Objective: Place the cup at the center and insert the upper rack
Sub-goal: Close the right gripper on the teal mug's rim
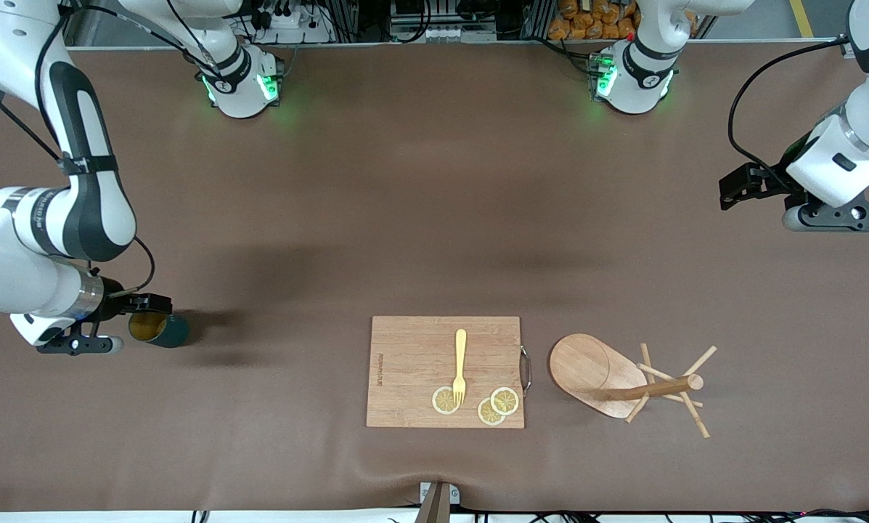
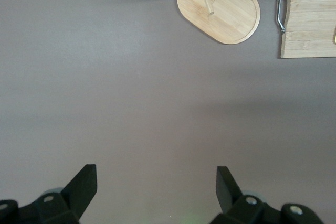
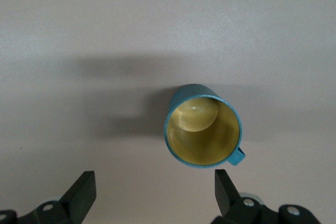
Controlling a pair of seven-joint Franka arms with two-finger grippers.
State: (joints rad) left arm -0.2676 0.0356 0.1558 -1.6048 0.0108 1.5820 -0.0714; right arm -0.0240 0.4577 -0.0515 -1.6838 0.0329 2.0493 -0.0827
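Right gripper (image 1: 140, 314), jaws apart, hovers at the cup (image 1: 160, 329), which stands on the bench (image 1: 405, 218) in the frame's lower left. Left gripper (image 1: 757, 190), also apart, waits at upper right; the upper rack (image 1: 626, 381) stands upright at lower right. A sound grasp should straddle the rim squarely, clear of the handle.

Mug tree: in the left wrist view the light wooden mug tree (image 2: 220, 6) loses post and pegs past the 12 o'clock edge.
Board: the rectangular wooden cutting board (image 2: 310, 19) is cropped at 3 o'clock.
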